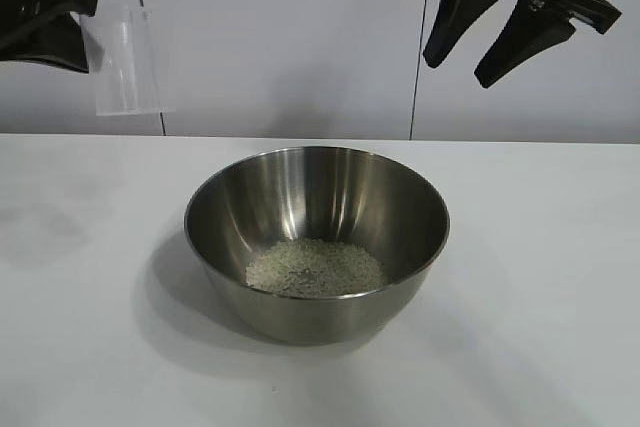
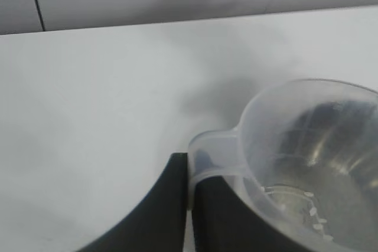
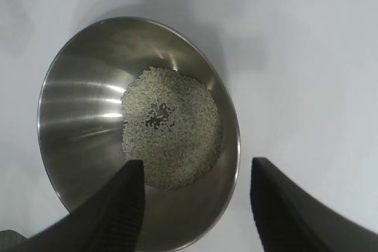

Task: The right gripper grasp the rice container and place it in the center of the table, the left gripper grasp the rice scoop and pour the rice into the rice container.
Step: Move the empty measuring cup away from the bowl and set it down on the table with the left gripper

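The rice container [image 1: 316,239], a round bowl of shiny brushed steel, sits near the middle of the plain white surface [image 1: 540,277], with bare room on every side out to the near and side edges. The rice [image 1: 315,267], small off-white grains, lies in a low heap on its bottom. Farther back and high above the surface's far left edge, the left claw [image 1: 85,22] is clamped on the tab of the translucent, frosted rice scoop [image 1: 127,60], held upright in the air with only a few grains inside. High above the far right, the right claw [image 1: 492,35] hangs about half open, holding nothing.
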